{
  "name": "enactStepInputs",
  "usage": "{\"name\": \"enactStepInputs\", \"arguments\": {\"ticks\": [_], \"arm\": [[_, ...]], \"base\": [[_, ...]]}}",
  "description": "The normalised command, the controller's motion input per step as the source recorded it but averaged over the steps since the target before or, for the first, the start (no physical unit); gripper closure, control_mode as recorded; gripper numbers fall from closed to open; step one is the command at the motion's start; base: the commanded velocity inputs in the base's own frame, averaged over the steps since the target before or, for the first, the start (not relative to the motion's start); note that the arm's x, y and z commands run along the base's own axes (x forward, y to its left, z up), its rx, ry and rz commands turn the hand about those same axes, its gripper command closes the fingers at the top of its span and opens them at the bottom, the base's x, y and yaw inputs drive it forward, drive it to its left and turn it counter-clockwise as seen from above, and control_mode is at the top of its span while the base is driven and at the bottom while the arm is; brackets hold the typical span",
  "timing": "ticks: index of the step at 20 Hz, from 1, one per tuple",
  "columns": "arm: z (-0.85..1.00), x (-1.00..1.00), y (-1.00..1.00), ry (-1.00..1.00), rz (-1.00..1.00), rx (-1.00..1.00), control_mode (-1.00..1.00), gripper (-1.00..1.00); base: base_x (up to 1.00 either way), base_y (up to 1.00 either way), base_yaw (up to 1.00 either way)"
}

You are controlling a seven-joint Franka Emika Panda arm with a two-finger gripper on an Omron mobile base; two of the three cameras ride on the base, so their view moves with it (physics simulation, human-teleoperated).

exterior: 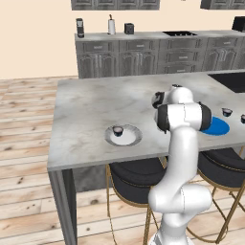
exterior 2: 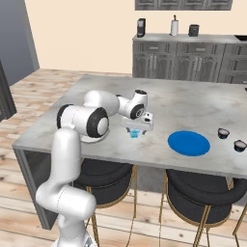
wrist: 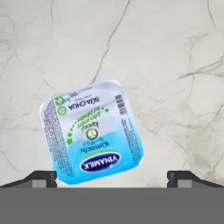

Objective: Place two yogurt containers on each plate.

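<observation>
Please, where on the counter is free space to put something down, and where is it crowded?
Free: the far counter behind the white plate. Crowded: around the light blue yogurt under the open gripper.
</observation>
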Motion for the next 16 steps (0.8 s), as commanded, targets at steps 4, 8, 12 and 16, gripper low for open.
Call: {"name": "enactStepInputs", "arguments": {"ticks": [4,8,12,16], "arm": [[0.0,-0.4,0.0,-0.01,0.13,0.0,-1.0,-1.0],[-0.02,-0.27,0.0,0.0,0.15,0.0,-1.0,-1.0],[-0.06,0.17,0.18,0.01,0.17,-0.01,-1.0,-1.0],[-0.12,0.22,0.17,0.0,0.07,0.0,-1.0,-1.0]], "base": [[0.0,0.0,0.0],[0.0,0.0,0.0],[0.0,0.0,0.0],[0.0,0.0,0.0]]}}
